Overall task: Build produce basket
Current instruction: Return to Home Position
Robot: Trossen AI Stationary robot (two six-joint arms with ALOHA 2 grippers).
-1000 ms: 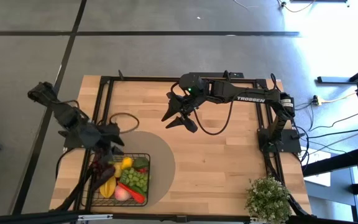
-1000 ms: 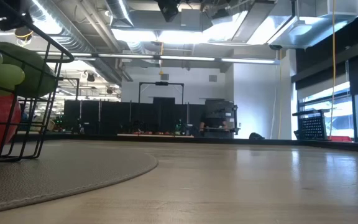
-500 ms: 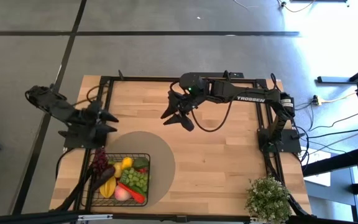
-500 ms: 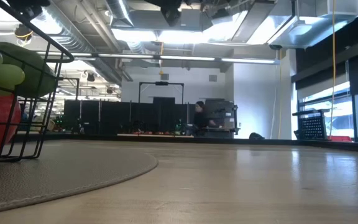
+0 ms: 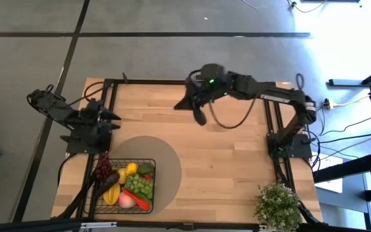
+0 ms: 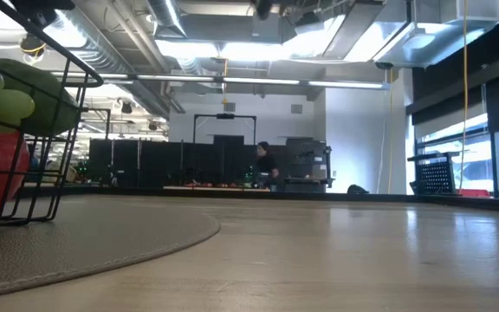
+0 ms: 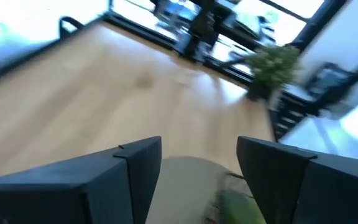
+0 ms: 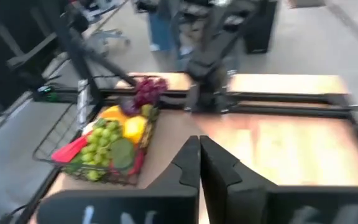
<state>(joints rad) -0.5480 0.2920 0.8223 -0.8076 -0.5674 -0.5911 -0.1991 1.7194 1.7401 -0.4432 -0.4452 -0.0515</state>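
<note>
The black wire basket (image 5: 154, 175) stands on a round tan mat (image 5: 167, 161) at the table's near left, filled with the produce (image 5: 131, 185): green grapes, yellow fruits, a red chili, a pink peach. Purple grapes (image 5: 102, 165) lie at its far left corner. In the right wrist view the basket (image 8: 61, 140) shows with the same pile, and in the low view its mesh wall (image 6: 59, 139) shows at the left. My left gripper (image 5: 113, 119) hangs open beyond the basket's far side, nothing between its fingers (image 7: 138, 177). My right gripper (image 5: 199, 116) is shut and empty above the table's far middle.
A bushy potted plant (image 5: 277, 205) stands at the near right corner. A black frame rail (image 5: 172, 82) runs along the table's far edge and down both sides. Bare wood (image 5: 224, 167) lies between the mat and the right arm's base. A person stands far back in the room (image 6: 265, 165).
My left gripper has drawn back from above the basket's far rim toward the table's far left and tipped up, staying open. My right gripper has shut its spread fingers on nothing, risen, and moved a little toward the far right.
</note>
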